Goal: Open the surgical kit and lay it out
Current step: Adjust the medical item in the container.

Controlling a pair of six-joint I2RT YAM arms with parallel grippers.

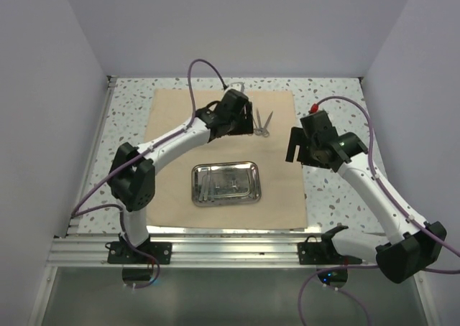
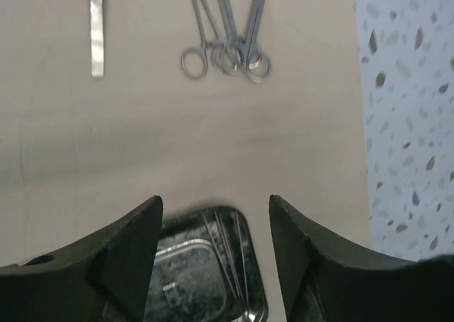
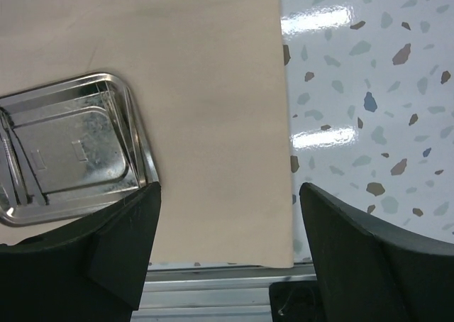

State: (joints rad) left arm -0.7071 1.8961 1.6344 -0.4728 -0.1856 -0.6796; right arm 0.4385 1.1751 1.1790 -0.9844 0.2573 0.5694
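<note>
The tan cloth wrap [image 1: 277,189] lies spread flat on the table. The steel tray [image 1: 226,183] sits on it near the front, with a few slim instruments [image 1: 210,185] still inside. Scissors and forceps [image 1: 262,123] lie on the cloth at the back; in the left wrist view they [image 2: 228,32] lie side by side, with a flat tweezer [image 2: 97,28] to their left. My left gripper [image 1: 243,118] is open and empty, held above the cloth beside them, the tray [image 2: 206,272] showing between its fingers. My right gripper [image 1: 296,148] is open and empty over the cloth's right edge [image 3: 280,159], right of the tray [image 3: 71,152].
The speckled white tabletop [image 1: 338,197] surrounds the cloth. An aluminium rail [image 1: 230,243] runs along the near edge, and it also shows in the right wrist view [image 3: 213,293]. White walls close off the left, back and right sides.
</note>
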